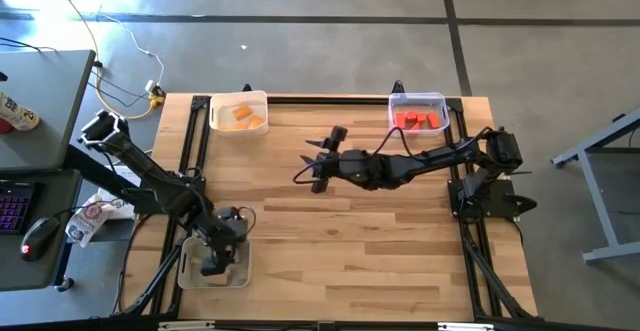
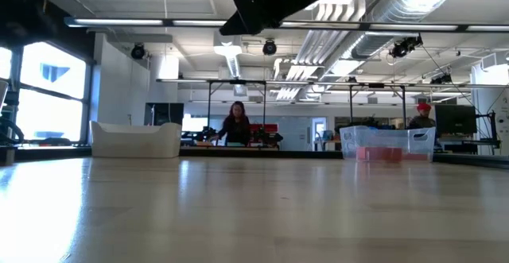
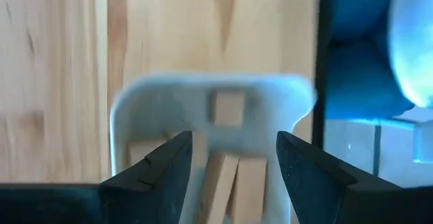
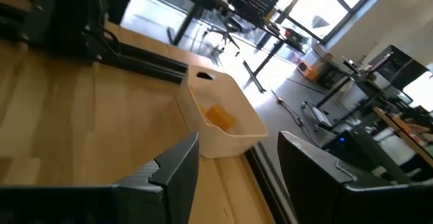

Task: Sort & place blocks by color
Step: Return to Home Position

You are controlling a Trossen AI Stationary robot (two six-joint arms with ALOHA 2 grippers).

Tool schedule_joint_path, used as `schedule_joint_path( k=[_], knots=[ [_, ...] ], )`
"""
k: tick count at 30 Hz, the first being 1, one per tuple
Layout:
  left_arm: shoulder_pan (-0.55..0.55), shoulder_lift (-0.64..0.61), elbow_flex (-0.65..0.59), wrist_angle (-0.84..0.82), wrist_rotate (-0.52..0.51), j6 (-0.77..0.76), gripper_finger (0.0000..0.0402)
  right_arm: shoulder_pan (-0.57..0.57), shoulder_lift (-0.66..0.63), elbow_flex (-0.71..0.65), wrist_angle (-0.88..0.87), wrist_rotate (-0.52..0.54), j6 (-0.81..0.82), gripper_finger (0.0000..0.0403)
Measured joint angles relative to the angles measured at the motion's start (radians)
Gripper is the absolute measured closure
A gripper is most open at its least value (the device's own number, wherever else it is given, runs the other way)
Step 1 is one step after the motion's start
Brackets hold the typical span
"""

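Note:
My left gripper point(image 3: 233, 158) hangs open above the near-left tray point(image 3: 210, 95), which holds several tan blocks point(image 3: 228, 107); in the high view it covers that tray point(image 1: 215, 261). My right gripper point(image 1: 318, 161) is open and holds nothing, raised over the table's middle. The far-left tray point(image 1: 240, 112) holds orange blocks point(image 4: 220, 116). The far-right tray point(image 1: 419, 111) holds red blocks point(image 2: 383, 153). In the low view only the right arm's underside point(image 2: 262, 5) shows at the top.
Bare wooden tabletop point(image 1: 340, 241) lies between the three trays. Black frame rails point(image 1: 470, 221) run along the table's sides. A desk with a mouse and keyboard point(image 1: 30, 221) stands off the left edge. People sit in the room beyond point(image 2: 237, 124).

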Motion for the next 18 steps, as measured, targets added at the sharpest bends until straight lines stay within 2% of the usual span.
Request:
schedule_joint_path(
  k=[6, 12, 16, 18],
  knots=[
    [0.049, -0.14, 0.0, 0.082, -0.103, 0.216, 0.0202, -0.006, 0.0, 0.0, -0.064, 0.075, -0.008, 0.0217],
    [0.153, -0.27, 0.001, 0.148, -0.16, 0.46, 0.0202, -0.02, -0.024, 0.0, -0.179, 0.076, 0.004, 0.0217],
    [0.238, -0.343, 0.001, 0.16, -0.169, 0.579, 0.0202, -0.044, -0.08, 0.0, -0.304, 0.066, 0.084, 0.0217],
    [0.276, -0.375, 0.0, 0.156, -0.169, 0.622, 0.0202, -0.059, -0.123, 0.0, -0.397, 0.028, 0.127, 0.0217]
  ],
)
